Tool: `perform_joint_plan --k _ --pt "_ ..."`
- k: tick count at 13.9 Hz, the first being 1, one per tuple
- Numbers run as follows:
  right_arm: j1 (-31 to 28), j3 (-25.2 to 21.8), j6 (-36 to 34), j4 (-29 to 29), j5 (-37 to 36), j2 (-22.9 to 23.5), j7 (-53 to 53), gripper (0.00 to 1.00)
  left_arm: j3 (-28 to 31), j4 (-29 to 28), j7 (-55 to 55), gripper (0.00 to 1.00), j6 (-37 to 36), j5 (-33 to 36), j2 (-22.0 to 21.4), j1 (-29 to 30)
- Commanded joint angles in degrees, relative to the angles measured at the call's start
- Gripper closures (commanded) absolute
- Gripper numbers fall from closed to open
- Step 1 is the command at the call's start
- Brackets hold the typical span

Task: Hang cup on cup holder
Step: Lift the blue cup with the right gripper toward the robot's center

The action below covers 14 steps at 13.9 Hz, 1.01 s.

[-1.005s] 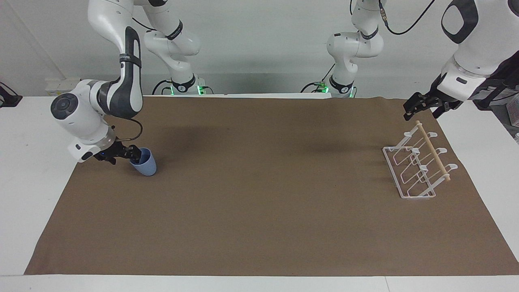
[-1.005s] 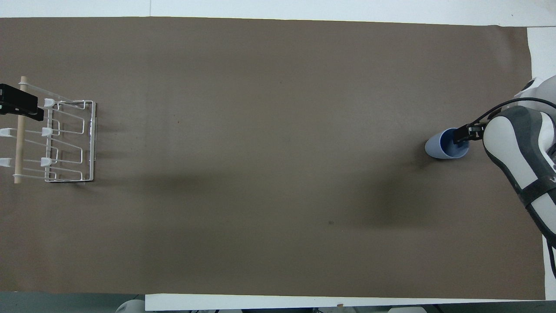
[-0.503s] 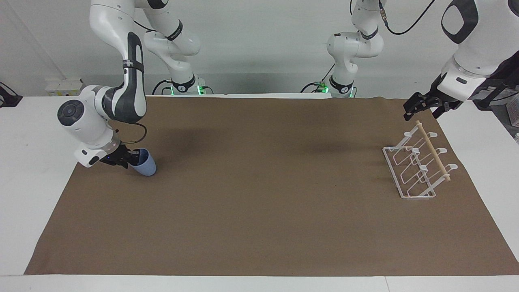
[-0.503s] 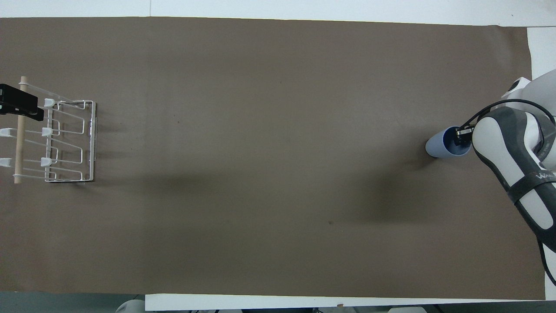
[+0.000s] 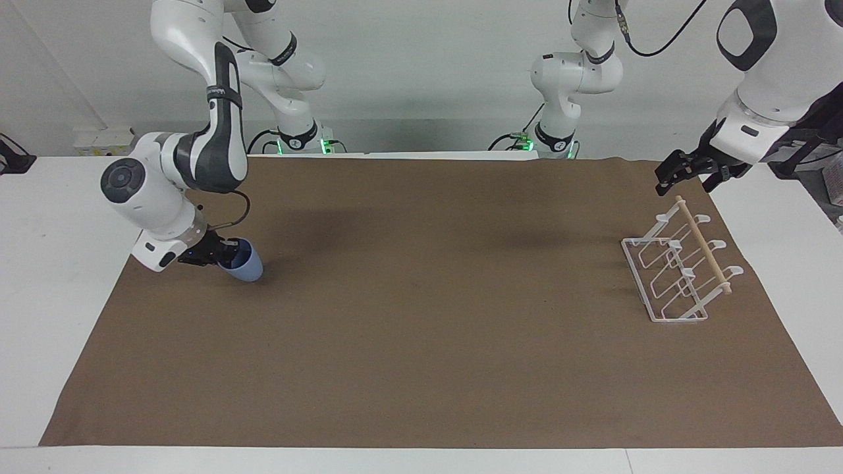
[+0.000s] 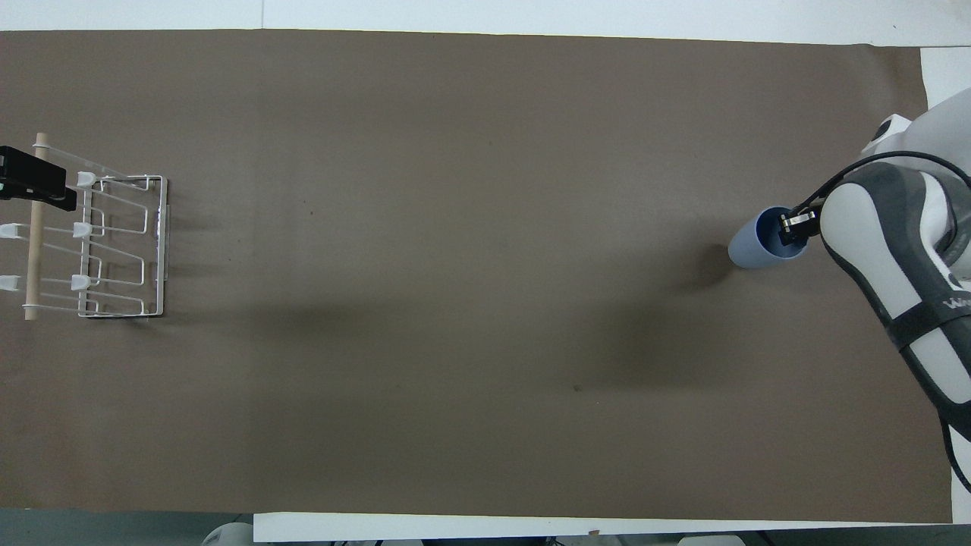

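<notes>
The light-blue cup [image 5: 247, 267] hangs tilted just above the brown mat at the right arm's end of the table, its mouth turned toward the gripper. My right gripper [image 5: 227, 253] is shut on the cup's rim, with one finger inside the mouth; the overhead view shows this gripper [image 6: 795, 226] and the cup [image 6: 755, 249] too. The white wire cup holder [image 5: 678, 270] with its wooden dowel stands at the left arm's end of the mat and also shows in the overhead view [image 6: 114, 250]. My left gripper [image 5: 668, 179] hovers over the dowel and waits.
A brown mat [image 5: 421, 329] covers most of the white table. Nothing else lies on it between the cup and the cup holder.
My right gripper has closed on the cup and carried it a little toward the left arm's end. The left arm has not moved.
</notes>
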Motion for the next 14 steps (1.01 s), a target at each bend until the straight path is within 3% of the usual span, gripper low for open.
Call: perform_joint_plan --k 1,5,8,12,14 --pt "-0.5 0.8 -9.5 6.8 9.6 -0.5 -1.6 1.00 -0.2 -1.8 -0.5 0.00 0.0 -0.7 -1.7 0.4" --pt "-0.3 0.8 -17.4 8.4 29.3 -0.7 -0.5 1.00 -0.2 -1.8 -0.4 0.00 0.0 -0.6 -1.7 0.5" --pt "-0.9 0.8 -22.4 8.1 46.0 -1.1 7.2 1.00 -0.3 -1.8 -0.7 0.00 -0.3 -0.7 -1.7 0.0" --pt "0.6 1.2 -22.3 4.2 55.7 -2.8 14.5 1.00 -0.4 -1.7 -2.2 0.00 0.3 -0.8 -1.8 -0.3" --pt "3.0 1.3 -19.6 0.2 61.9 -4.4 20.3 1.00 -1.0 -4.6 -13.1 0.00 0.4 -1.9 -3.4 -2.8"
